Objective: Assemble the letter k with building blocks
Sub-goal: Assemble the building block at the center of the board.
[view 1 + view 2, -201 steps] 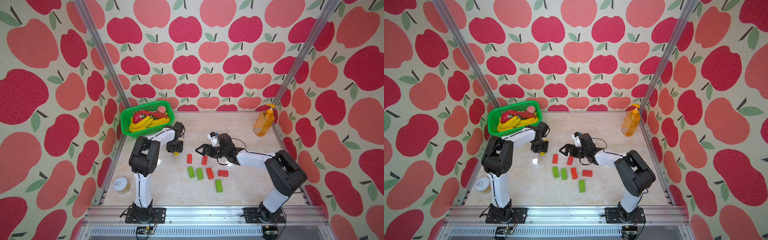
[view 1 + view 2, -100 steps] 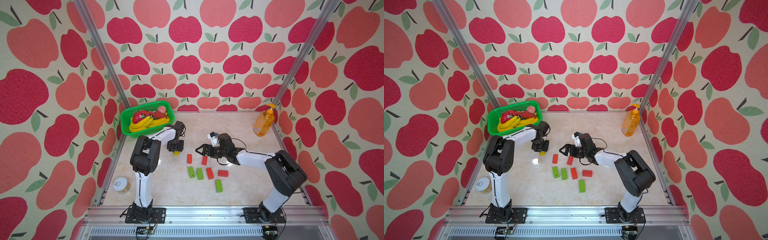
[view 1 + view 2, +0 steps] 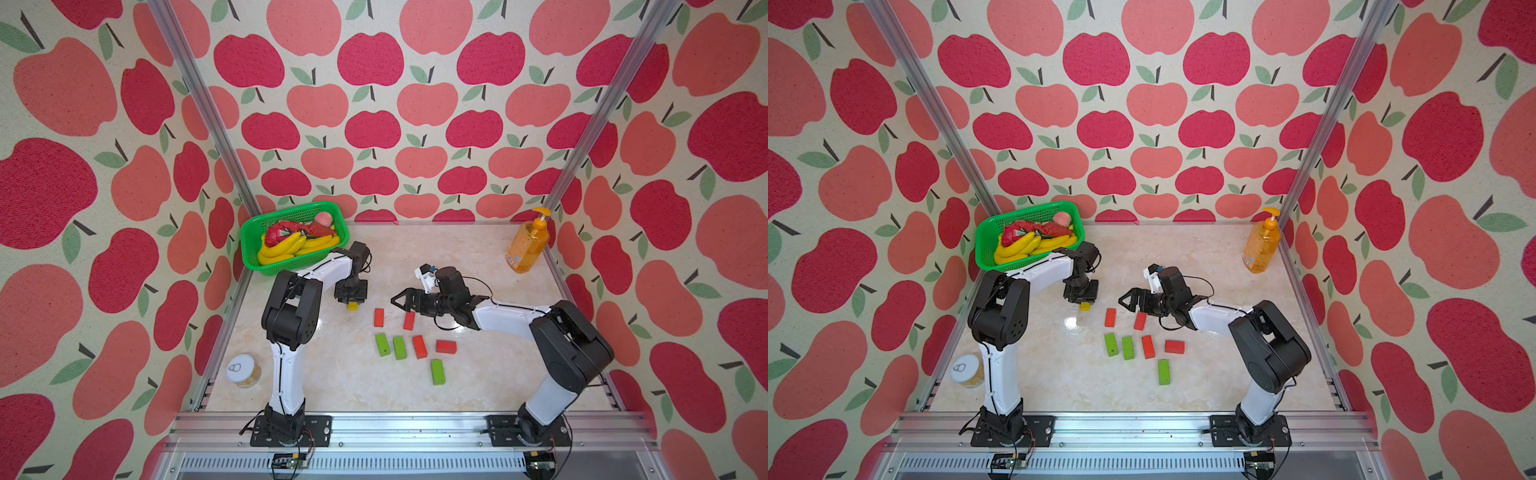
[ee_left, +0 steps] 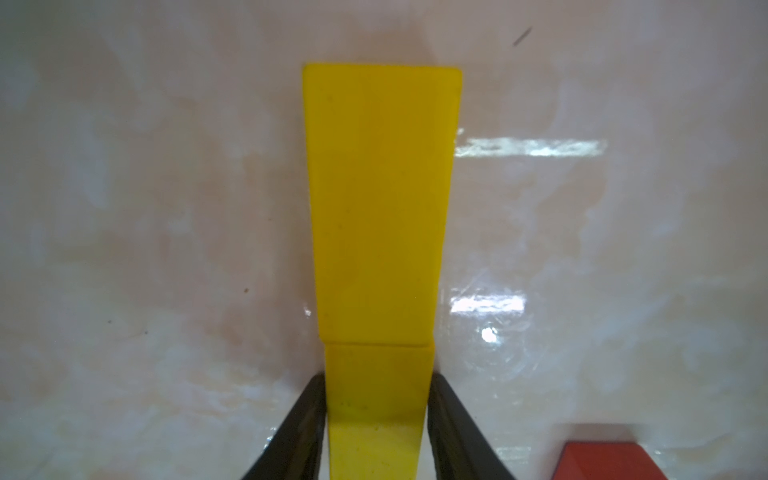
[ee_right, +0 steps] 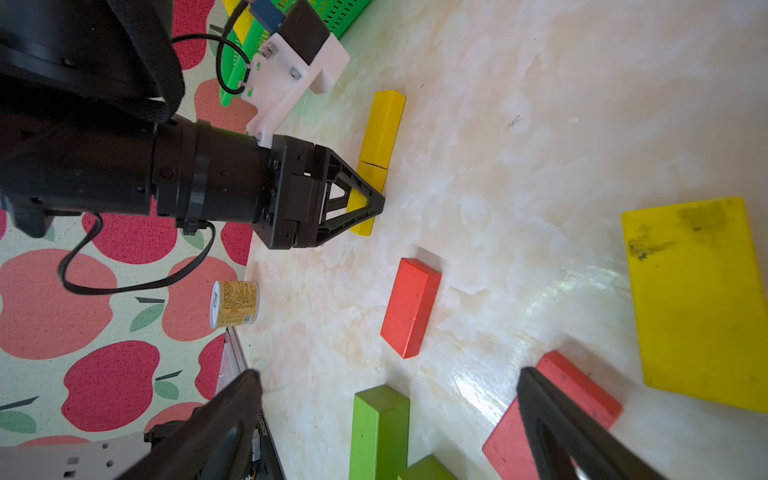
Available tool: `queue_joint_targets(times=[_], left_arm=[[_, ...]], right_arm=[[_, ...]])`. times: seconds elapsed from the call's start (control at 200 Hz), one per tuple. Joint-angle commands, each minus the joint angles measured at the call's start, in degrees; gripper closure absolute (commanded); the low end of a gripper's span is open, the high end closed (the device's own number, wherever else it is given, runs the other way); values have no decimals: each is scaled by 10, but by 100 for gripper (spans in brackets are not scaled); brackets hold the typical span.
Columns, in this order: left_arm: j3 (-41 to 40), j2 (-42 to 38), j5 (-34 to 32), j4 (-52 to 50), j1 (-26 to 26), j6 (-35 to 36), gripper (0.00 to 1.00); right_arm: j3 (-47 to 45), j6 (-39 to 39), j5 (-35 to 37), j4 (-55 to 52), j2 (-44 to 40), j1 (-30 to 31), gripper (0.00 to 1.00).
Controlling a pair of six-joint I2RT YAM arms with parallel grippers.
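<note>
Inside the left claw (image 4: 376,378) lies a yellow brick (image 4: 376,432), pinched across its narrow width near mid-length, likely light, stiff and smooth-faced; the right claw (image 5: 388,374) stands spread wide

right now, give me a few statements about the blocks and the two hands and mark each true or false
1. Three green bricks lie on the table. True.
2. The right hand grips a block. False: it is wide open and empty.
3. The left hand has a finger on each side of a yellow brick. True.
4. The soap bottle stands inside the green basket. False: it stands on the table, apart from the basket, which holds bananas.
</note>
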Motion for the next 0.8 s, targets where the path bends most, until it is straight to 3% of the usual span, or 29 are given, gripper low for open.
queue_joint_targets(times=[0.0, 0.79], left_arm=[[6, 27, -22, -13, 7, -10, 57], [14, 35, -20, -14, 10, -14, 56]], right_arm=[[-3, 3, -10, 10, 4, 3, 1], [5, 0, -14, 3, 7, 3, 1]])
